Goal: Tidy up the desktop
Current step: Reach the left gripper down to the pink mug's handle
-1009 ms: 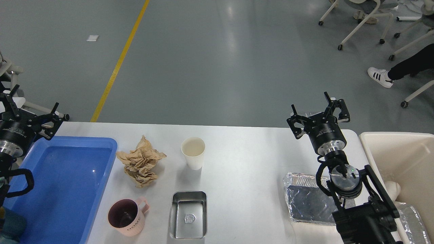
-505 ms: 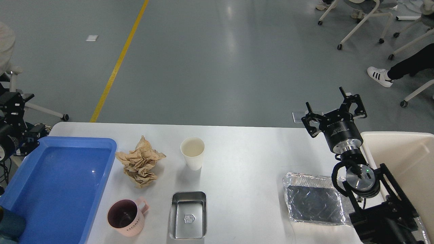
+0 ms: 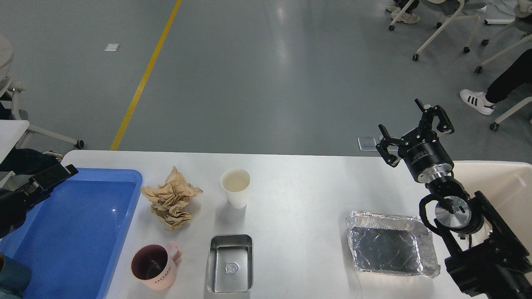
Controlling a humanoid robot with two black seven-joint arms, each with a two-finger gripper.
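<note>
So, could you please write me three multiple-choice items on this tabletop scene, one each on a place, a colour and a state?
1. Where does the crumpled brown paper lie?
A. In the blue tray
B. On the desktop, between the blue tray and the paper cup
C. Inside the steel container

2. What colour is the mug near the front edge?
A. Pink
B. Green
C. Yellow

3. How is the right pincer?
A. Shut on the foil tray
B. Open, holding nothing
C. Shut on the paper cup

Answers: 1 B, the paper rests on the desktop right of the blue tray and left of the paper cup. 2 A, its outside is pink. 3 B, its fingers are spread in the air, apart from the foil tray.
</note>
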